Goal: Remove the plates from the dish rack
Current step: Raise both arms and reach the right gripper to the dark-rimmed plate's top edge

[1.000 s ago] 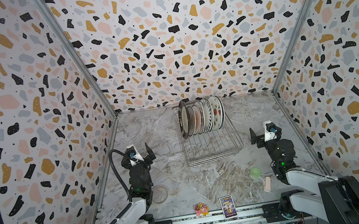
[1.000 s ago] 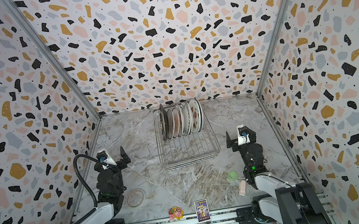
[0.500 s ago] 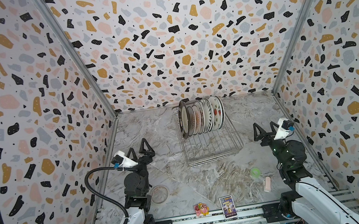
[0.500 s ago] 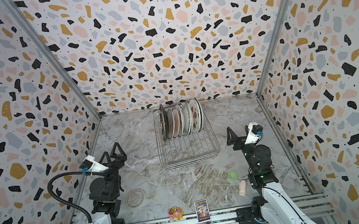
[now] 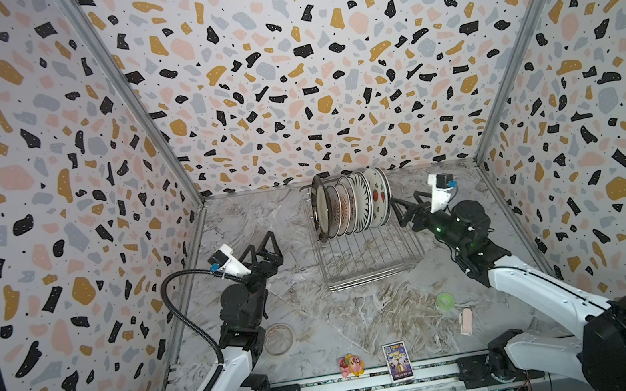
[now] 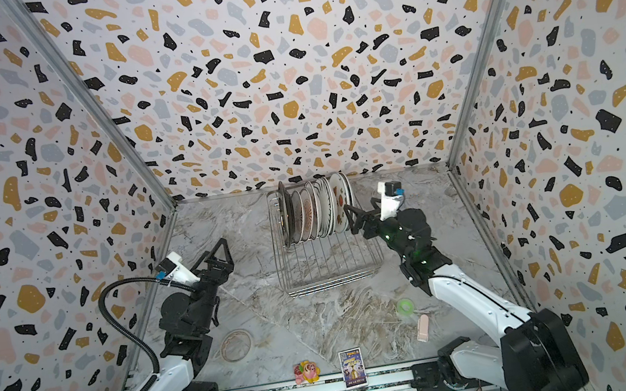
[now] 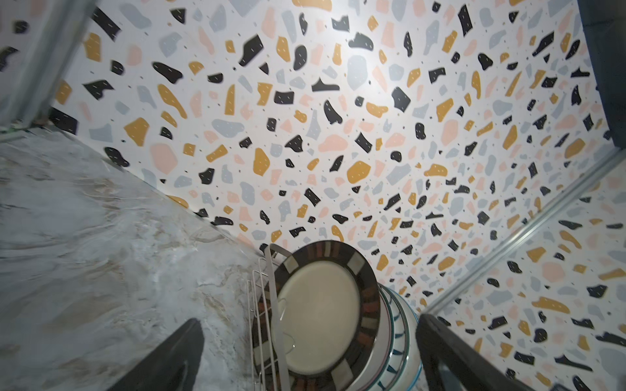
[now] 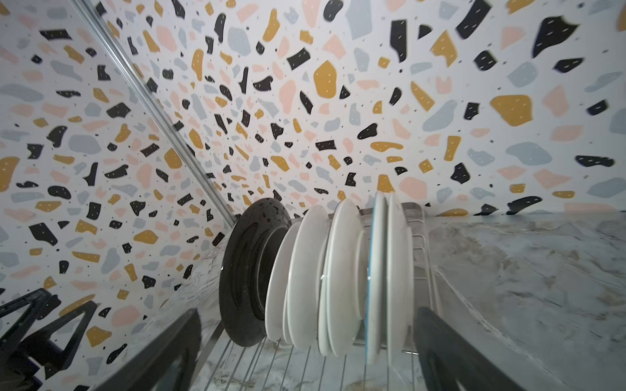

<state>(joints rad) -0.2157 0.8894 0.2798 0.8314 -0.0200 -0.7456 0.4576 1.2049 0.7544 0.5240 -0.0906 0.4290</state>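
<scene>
Bench (image 5: 293,216): grey marbled surface, walled on three sides by speckled panels.

Rack (image 5: 370,255): stood at 12 o'clock on the bench, near the back wall, seen in both top views (image 6: 329,261). Its near, 6 o'clock half held nothing.

Plates (image 5: 350,203): all stood on edge in the rack's 12 o'clock end, in a tight row running from 9 to 3 o'clock (image 6: 313,209). The 9 o'clock end plate was cream with a dark brown banded rim (image 7: 321,315). A fruit-patterned plate stood near the 3 o'clock end. The right wrist view showed the row's backs, one black and the others white (image 8: 342,270).

Left gripper (image 5: 261,241): open and empty, raised at 9 o'clock of the rack, apart from it and pointing toward the plates.

Right gripper (image 5: 404,202): open and empty, at 3 o'clock of the plate row, one fingertip just beside the end plate. Contact could not be determined.

Loose items, all on the bench and clear of the rack:
- Clear ring (image 5: 278,338), at 7 o'clock beside the left arm.
- Card (image 5: 397,360), at 6 o'clock on the front edge.
- Green ring (image 5: 443,301), at 5 o'clock.
- Small toy (image 5: 351,365), at 9 o'clock of the card.
- Pink piece (image 5: 466,321), just beside the green ring.
</scene>
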